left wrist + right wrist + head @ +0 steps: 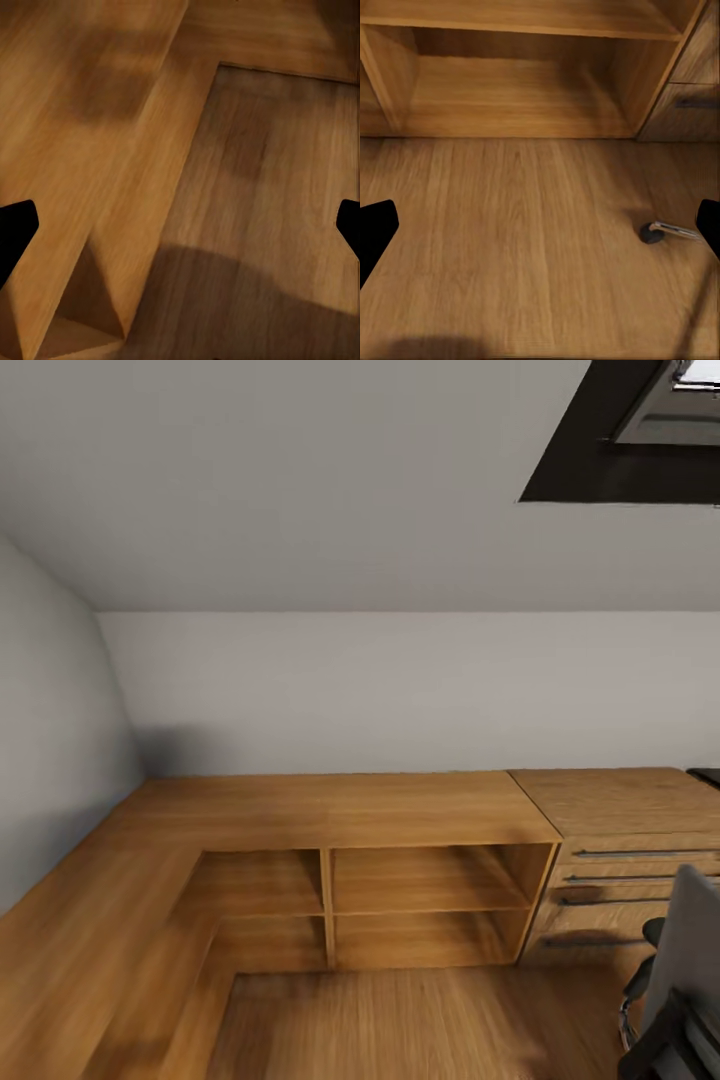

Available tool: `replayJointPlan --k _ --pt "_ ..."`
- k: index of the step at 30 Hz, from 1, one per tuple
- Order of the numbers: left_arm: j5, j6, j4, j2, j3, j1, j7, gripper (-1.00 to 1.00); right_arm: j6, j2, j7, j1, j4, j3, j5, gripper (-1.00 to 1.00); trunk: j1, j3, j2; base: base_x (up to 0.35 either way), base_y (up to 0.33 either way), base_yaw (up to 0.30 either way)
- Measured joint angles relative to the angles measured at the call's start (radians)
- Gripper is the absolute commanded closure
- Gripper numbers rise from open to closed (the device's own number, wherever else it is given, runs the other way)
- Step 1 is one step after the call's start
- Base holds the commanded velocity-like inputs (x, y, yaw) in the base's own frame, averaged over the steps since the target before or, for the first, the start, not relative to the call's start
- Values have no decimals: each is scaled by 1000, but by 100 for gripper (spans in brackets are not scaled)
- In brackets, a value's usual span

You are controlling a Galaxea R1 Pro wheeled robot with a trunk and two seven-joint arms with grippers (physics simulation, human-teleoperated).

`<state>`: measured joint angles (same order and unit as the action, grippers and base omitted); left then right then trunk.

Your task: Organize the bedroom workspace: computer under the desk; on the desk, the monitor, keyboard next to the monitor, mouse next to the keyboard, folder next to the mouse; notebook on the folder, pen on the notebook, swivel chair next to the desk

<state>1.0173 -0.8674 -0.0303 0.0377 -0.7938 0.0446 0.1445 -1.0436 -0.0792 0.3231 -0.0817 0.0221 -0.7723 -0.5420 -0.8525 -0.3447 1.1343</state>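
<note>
You are facing a low oak shelf unit (430,880) with both tools spread and carrying nothing, while the grey upholstered swivel chair (690,960) is peeking in at your right, likely rolling easily if pushed by its stiff back frame.

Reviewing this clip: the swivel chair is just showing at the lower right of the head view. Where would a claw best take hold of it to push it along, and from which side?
Probably the swivel chair's grey backrest edge, approached from the robot's right with the right claw, since it stands upright and nearest. The black armrest below is an alternative. A caster on its chrome leg suggests it rolls. Most of the chair is cut off, so this is tentative.
</note>
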Motion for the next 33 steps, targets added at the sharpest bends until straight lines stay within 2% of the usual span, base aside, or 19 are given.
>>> replayJointPlan --k 11,33 --pt "-1 1 0 -1 -1 0 0 -100 7 -3 -1 0 0 0 1 -100 0 0 0 0 218 -267" --pt "0 2 0 -2 -1 0 1 -100 7 -3 -1 0 0 0 0 -100 0 0 0 0 15 -267"
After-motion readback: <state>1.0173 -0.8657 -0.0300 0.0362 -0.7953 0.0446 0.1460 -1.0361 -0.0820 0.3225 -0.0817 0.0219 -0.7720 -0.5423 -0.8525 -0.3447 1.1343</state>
